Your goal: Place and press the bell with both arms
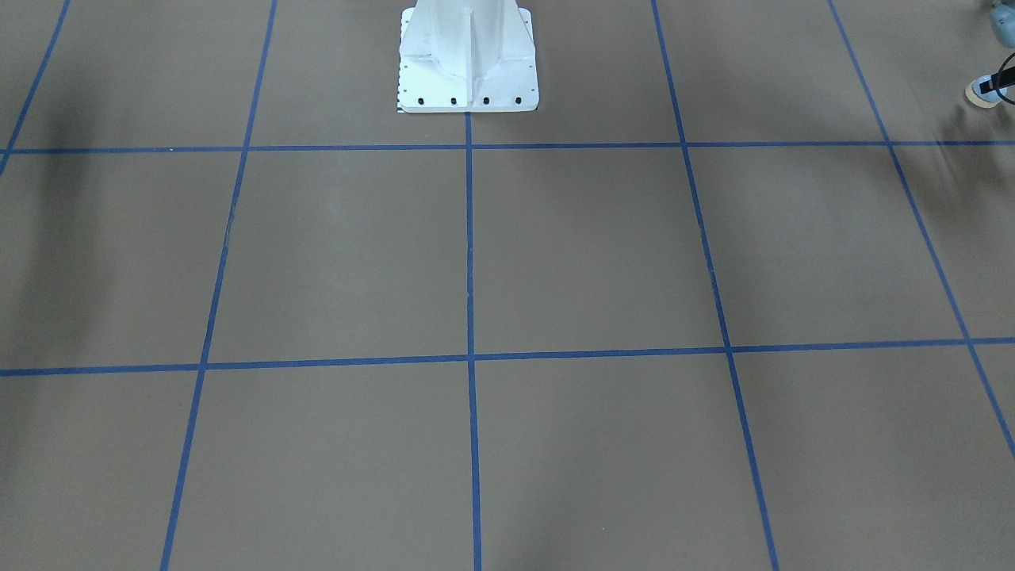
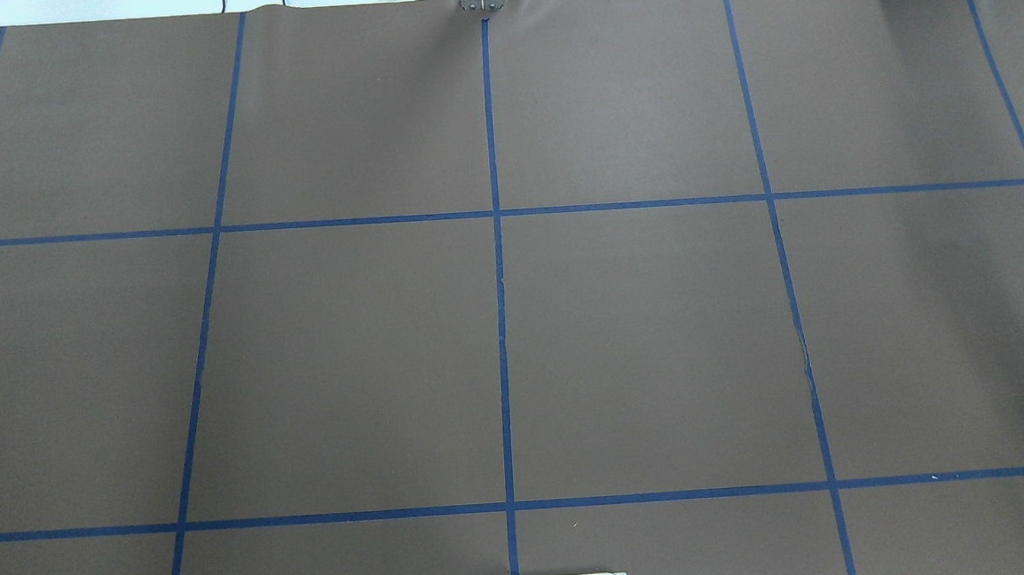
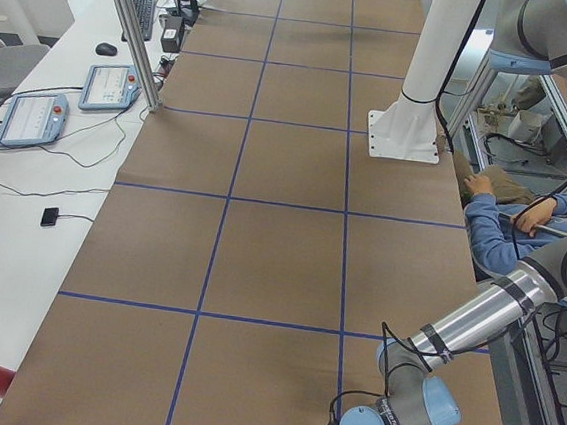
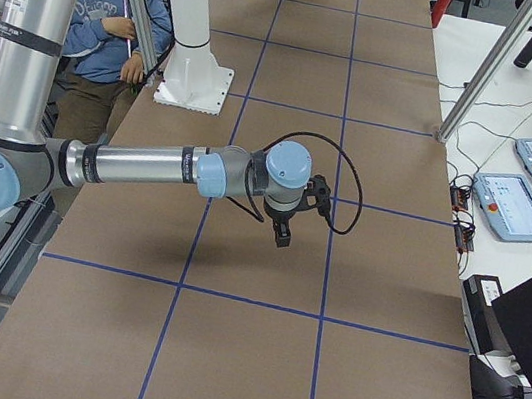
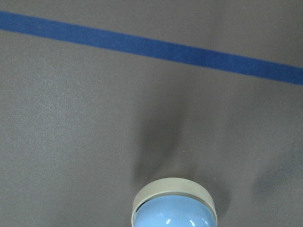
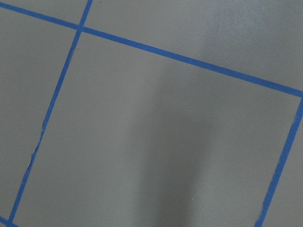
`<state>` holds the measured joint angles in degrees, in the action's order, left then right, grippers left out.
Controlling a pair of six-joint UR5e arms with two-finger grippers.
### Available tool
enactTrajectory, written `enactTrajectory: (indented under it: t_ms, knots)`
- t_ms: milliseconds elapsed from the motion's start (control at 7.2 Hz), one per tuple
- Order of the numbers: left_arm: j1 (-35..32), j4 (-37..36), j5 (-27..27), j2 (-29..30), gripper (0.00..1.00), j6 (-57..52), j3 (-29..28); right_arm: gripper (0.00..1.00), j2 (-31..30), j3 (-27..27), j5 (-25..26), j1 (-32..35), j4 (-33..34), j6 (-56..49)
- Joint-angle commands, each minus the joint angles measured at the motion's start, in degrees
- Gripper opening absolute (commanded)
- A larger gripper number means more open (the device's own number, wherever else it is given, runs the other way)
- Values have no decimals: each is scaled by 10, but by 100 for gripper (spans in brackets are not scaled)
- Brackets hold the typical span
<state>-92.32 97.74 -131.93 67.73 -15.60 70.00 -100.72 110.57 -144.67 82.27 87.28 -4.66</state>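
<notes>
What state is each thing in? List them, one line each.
bell: cream base pointing away from the left gripper; held or resting on the table cannot be told.
left gripper: at the front view's edge, near the bell; jaws open or shut cannot be told.
right gripper: pointing down over the table, away from the bell; open.
table: covered in brown paper with a blue tape grid.

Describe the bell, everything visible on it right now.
The bell is a glossy light-blue dome on a cream base ring, cut off by the bottom edge of the left wrist view; the button on top is not seen there. In the front-facing view it sits at the far upper right edge, with something black at its top, probably the left gripper, though most of it is out of frame. Brown table cover lies beneath; whether the bell touches it is unclear.
</notes>
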Motion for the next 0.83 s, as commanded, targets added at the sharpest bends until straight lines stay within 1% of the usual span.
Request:
enactTrajectory:
  t_ms: [0,139,278,417,694]
  knots:
    - [2,-2,-8,1,99,-7,0,100,0,0,1,-2,0,0]
    - [16,-4,-8,6,99,-23,0,100,0,0,1,-3,0,-1]
    - [55,-20,-13,19,99,-31,4,100,0,0,1,-4,0,-1]
    - [72,-47,-13,35,99,-34,1,100,0,0,1,-4,-1,-1]
    - [73,-67,-10,31,99,-73,-2,100,0,1,1,-4,0,-1]
